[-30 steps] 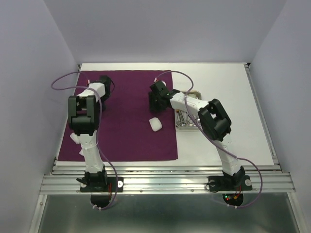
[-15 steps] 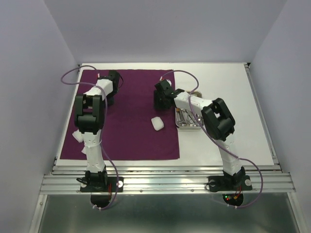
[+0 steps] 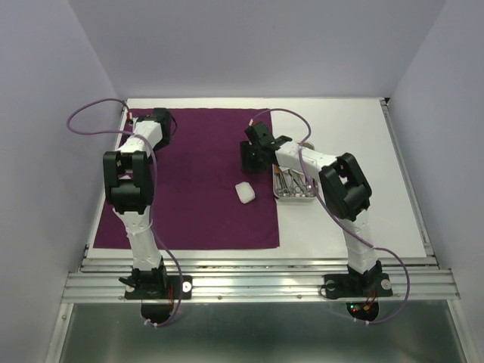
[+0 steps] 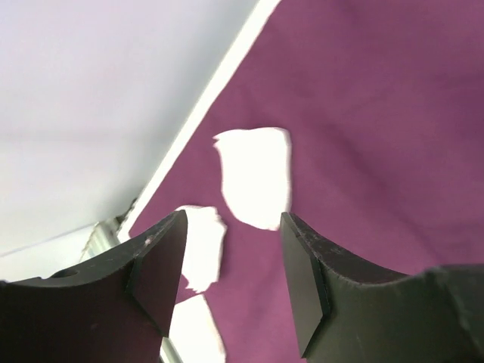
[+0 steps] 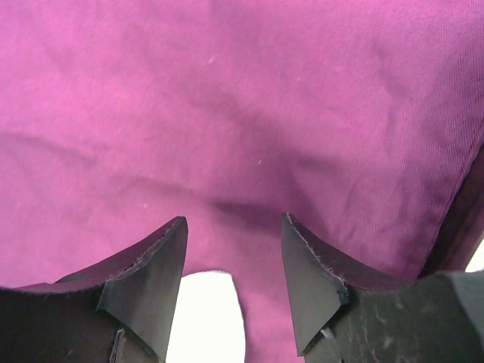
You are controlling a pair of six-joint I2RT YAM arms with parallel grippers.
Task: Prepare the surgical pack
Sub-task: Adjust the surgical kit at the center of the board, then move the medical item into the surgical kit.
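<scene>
1. The purple drape (image 3: 197, 215) is spread flat over the left part of the table (image 3: 355, 144). Its left edge lies along the table's left edge, and its near edge lies just short of the table's near edge.
2. 1 white gauze pad (image 3: 244, 193) is seen on the drape, close to the drape's right edge and about midway between the table's far and near edges.
3. The steel tray (image 3: 293, 199) is set on the bare table, just beside the drape's right edge. Steel instruments (image 3: 291, 181) are lying inside it; their kind cannot be told.
4. The left gripper (image 4: 232, 223) is held over the drape's far-left corner, near the table's far-left corner. Its 2 fingers (image 4: 155, 265) are spread apart and nothing is caught between them.
5. In the left wrist view, white patches (image 4: 253, 185) are shown on the purple cloth beyond the fingers. What they are cannot be told.
6. The right gripper (image 5: 234, 221) is held over the far part of the drape, near its right edge and just beside the tray's far-left corner. Its jaws stand apart over wrinkled cloth, with nothing gripped.
7. A white shape (image 5: 206, 318) is seen low between the right fingers. Whether it is the gauze pad cannot be told.
</scene>
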